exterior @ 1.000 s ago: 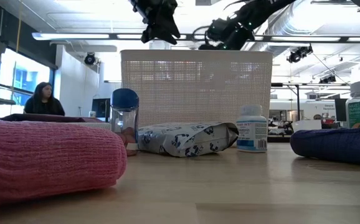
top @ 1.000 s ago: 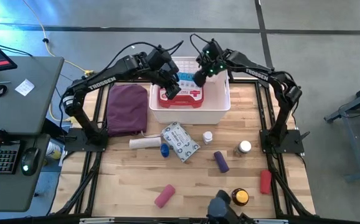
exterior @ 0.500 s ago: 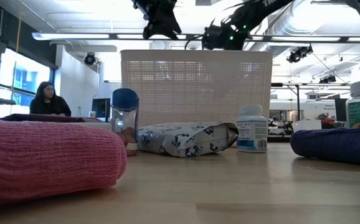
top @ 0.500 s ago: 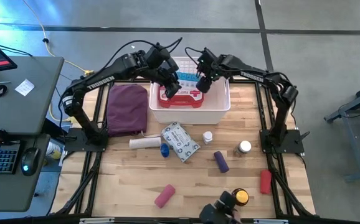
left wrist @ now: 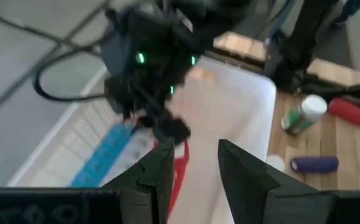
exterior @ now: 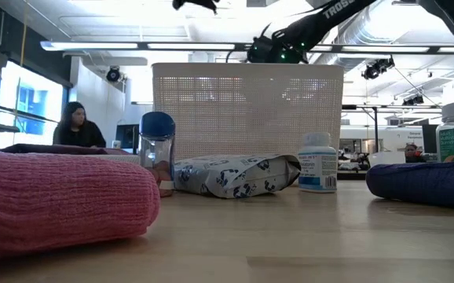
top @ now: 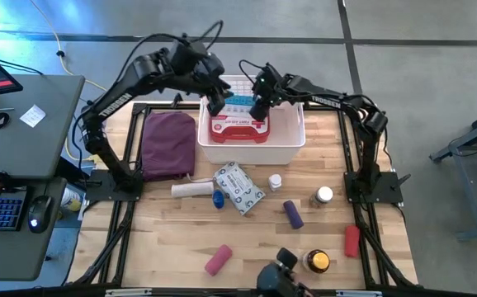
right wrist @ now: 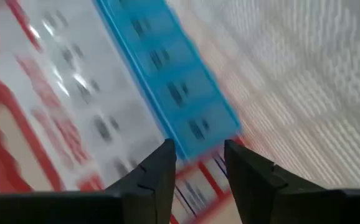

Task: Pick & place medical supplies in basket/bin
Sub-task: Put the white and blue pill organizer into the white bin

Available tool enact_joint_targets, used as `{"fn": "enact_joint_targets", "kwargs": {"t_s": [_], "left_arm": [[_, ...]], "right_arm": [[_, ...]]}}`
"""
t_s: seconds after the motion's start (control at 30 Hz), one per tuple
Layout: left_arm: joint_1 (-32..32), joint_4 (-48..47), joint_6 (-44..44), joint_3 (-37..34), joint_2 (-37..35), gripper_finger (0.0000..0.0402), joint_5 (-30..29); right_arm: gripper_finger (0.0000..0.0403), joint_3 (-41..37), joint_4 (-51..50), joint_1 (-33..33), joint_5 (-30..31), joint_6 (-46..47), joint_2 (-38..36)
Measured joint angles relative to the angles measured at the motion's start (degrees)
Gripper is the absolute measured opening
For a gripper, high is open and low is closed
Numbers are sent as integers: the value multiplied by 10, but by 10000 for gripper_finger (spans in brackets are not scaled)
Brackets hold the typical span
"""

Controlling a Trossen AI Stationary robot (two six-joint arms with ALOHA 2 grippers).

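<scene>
Right gripper (top: 259,106): lower than a second ago, now inside bin (top: 251,158) at the end of blue-white box (right wrist: 167,81), which lies on red first-aid case (top: 238,129); clamped or not, cannot tell. Left gripper (top: 214,103): drawn back toward bin's far-left corner, parted, empty. Probably tidying, not a fresh pick. Unplaced on table (top: 164,239): pink roll (top: 218,259), wipes packet (top: 238,188). Bin contents hidden behind its wall in low view.

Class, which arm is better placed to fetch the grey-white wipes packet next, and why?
Probably the left. Its pincer hangs empty above the white slotted plastic bin; the right pincer is down inside it. The grey-white wipes packet lies nearly central, so it's close.
</scene>
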Motion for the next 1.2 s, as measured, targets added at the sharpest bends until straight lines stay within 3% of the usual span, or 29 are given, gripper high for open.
{"fn": "enact_joint_targets", "kwargs": {"t_s": [0.33, 0.57, 0.67, 0.77, 0.97, 1.2], "left_arm": [[0, -24, 4, 34, 0, 161, -31], [0, -45, 1, 34, 0, 161, -29], [0, -44, -10, 34, 0, 161, -29], [0, -44, -13, 34, 0, 161, -29], [0, -46, -13, 34, 0, 161, -29], [0, -52, -13, 34, 0, 161, -29]], "right_arm": [[129, 0, 62, 2, 19, 16, 3], [129, 0, -46, -1, 56, 48, 0], [129, -1, -48, -1, 64, 61, 2], [129, -1, -15, -1, 59, 62, 11], [129, 2, 14, -5, -15, 96, 35], [129, -1, 37, -4, 4, 101, 43]]}}
